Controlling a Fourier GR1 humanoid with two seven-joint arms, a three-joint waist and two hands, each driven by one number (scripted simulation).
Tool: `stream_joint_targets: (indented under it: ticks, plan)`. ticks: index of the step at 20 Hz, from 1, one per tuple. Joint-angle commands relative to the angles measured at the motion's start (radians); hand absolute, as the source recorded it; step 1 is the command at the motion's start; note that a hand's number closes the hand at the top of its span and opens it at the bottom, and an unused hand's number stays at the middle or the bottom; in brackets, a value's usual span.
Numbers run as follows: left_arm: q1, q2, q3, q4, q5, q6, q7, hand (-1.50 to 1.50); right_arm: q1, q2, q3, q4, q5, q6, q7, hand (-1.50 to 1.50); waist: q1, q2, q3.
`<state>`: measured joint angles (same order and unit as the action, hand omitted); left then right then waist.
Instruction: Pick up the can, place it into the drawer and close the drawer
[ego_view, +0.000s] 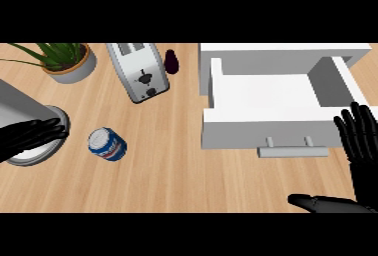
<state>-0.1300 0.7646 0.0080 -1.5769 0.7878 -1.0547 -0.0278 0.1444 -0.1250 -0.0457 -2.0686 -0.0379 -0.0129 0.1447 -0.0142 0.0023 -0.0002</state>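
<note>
Blue-and-white can with a touch of red and a silver top, well below the toaster and slightly to its left. White drawer, pulled open, grey bar handle on its front, right of the toaster.

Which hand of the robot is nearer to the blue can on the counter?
Left. The left hand is just left of the can, not touching it. The right hand is far to its right, at the open drawer's right end.
</note>
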Motion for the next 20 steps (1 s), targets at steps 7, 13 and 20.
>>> stream_joint_targets:
  ticks: [7, 13, 20]
  plan:
    - [-0.138, -0.105, 0.011, 0.218, -0.106, -0.16, 0.01, -1.5, 0.072, 0.003, -0.034, -0.015, -0.016, 0.043, -0.038, -1.5, 0.002, -0.001, 0.0]
    - [-0.197, -0.172, 0.001, 0.236, -0.146, -0.12, 0.05, -1.5, 0.096, 0.031, -0.013, 0.004, 0.02, 0.052, -0.092, -1.5, 0.003, -0.001, 0.0]
    - [-0.154, -0.258, 0.103, 0.321, -0.381, -0.223, -0.094, -1.5, 0.126, -0.022, -0.119, -0.019, -0.079, 0.126, -0.096, -1.5, 0.006, -0.001, -0.001]
